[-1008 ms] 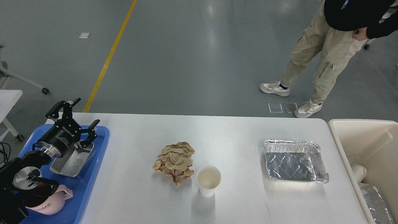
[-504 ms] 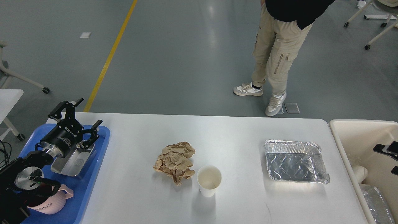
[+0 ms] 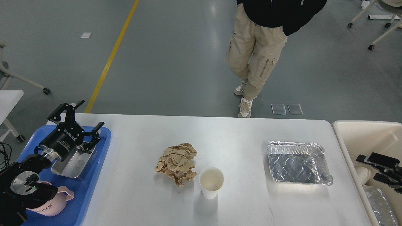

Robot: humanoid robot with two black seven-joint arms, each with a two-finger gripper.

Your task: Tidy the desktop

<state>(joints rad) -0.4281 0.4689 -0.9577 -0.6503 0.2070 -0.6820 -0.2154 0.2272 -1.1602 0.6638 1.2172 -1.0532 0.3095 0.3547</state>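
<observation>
Sitting on the white rectangular desktop [image 3: 235, 131]: one crumpled brown paper wad [image 3: 176, 163], one white paper cup [image 3: 211, 182], one foil tray [image 3: 296, 162]; left gripper [image 3: 82, 115] hovering agape, right gripper [image 3: 372, 166] jaws unclear.

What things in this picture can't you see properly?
- Right pincer: cut off by the head view's right edge, so open or shut is unclear.
- Pink mug: partly hidden behind my left arm.
- Beige bin: its contents run off the frame's edge.
- Person: head cut off at the top.
</observation>
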